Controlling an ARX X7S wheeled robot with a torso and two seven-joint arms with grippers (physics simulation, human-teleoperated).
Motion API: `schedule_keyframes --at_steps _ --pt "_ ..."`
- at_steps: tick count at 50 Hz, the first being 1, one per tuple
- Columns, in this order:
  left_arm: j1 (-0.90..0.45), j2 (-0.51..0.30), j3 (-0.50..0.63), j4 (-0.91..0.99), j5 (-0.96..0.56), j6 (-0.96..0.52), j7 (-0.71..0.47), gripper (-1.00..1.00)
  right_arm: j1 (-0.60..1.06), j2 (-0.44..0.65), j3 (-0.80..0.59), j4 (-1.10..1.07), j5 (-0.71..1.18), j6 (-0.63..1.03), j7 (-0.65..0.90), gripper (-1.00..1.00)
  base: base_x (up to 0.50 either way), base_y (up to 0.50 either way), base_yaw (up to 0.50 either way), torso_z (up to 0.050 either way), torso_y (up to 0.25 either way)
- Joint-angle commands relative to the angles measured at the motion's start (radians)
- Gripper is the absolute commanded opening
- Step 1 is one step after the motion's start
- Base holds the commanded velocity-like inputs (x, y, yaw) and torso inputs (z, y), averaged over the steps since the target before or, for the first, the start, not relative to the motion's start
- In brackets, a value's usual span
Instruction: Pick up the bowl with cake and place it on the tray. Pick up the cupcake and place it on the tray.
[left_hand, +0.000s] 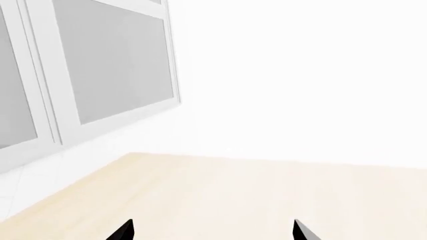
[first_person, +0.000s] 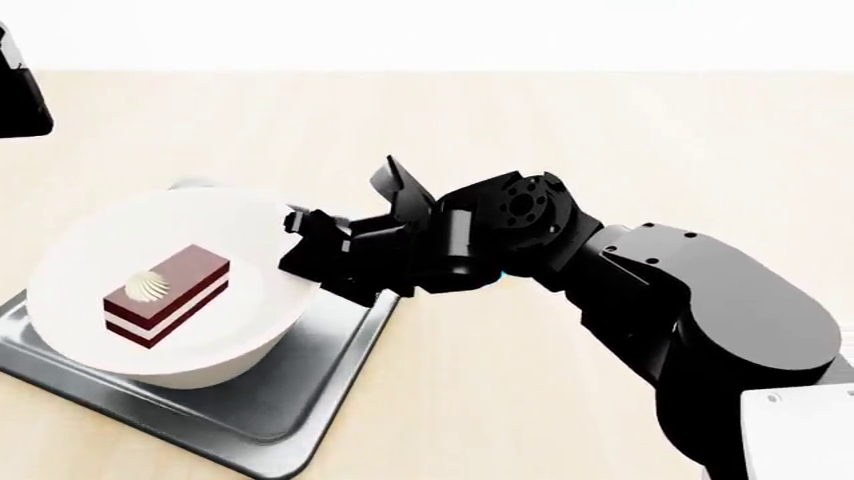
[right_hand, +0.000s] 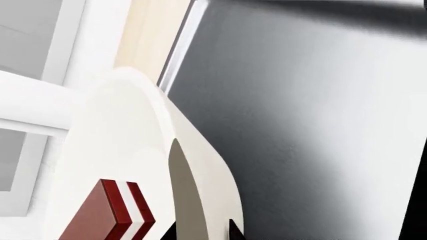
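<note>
The bowl with cake (first_person: 167, 300) is seen on the tray (first_person: 300, 410), its rim pinched at the near-right edge by the right gripper (first_person: 304, 245), one finger inside the wall and one outside, as the right wrist view confirms. Whether the bowl is fully set down or is held just above the tray cannot be told. The bowl is judged stiff, smooth and likely slippery, fairly heavy for a rim hold, and best taken where it is now taken, at the thin wall; the cake (first_person: 163, 294), a soft layered slice lying loose inside, is expected to slide or topple if the bowl is tipped. The left gripper (left_hand: 212, 231) is shown only as two dark fingertips held apart over bare table (left_hand: 267, 195), nothing between them. The cupcake is not found in any view, and part of the tray is hidden beneath the bowl.
</note>
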Motion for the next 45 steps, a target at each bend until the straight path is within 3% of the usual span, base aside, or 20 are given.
schedule_keyframes --at_steps 1,19,20,29,38,45 --pt "-0.001 -0.007 0.002 0.003 -0.004 0.005 0.0 1.0 -0.003 0.0 0.078 -0.002 0.036 -0.002 -0.024 -1.0 0.0 0.0 0.0 0.01 0.0" --pt "-0.011 -0.015 0.007 0.004 -0.01 0.009 -0.001 1.0 -0.014 0.0 0.08 -0.017 0.006 0.009 -0.019 -1.0 0.0 0.0 0.0 0.0 0.0" --pt "-0.011 -0.016 0.006 0.004 -0.011 0.009 -0.001 1.0 -0.012 0.0 0.08 -0.015 0.006 0.012 -0.02 1.0 0.0 0.0 0.0 0.0 0.0" --pt "-0.022 -0.018 0.014 0.005 -0.022 0.008 -0.012 1.0 0.077 0.0 0.057 0.025 -0.056 0.059 0.065 1.0 0.0 0.0 0.0 0.0 0.0" --pt "-0.056 0.006 0.036 -0.024 -0.001 -0.012 0.0 1.0 0.587 0.0 0.003 0.12 -0.268 0.382 0.311 1.0 0.0 0.0 0.0 0.0 0.001" --pt "-0.082 0.024 0.054 -0.039 0.005 -0.027 0.004 1.0 0.767 0.0 -0.028 0.174 -0.402 0.524 0.328 1.0 0.0 0.0 0.0 0.0 0.0"
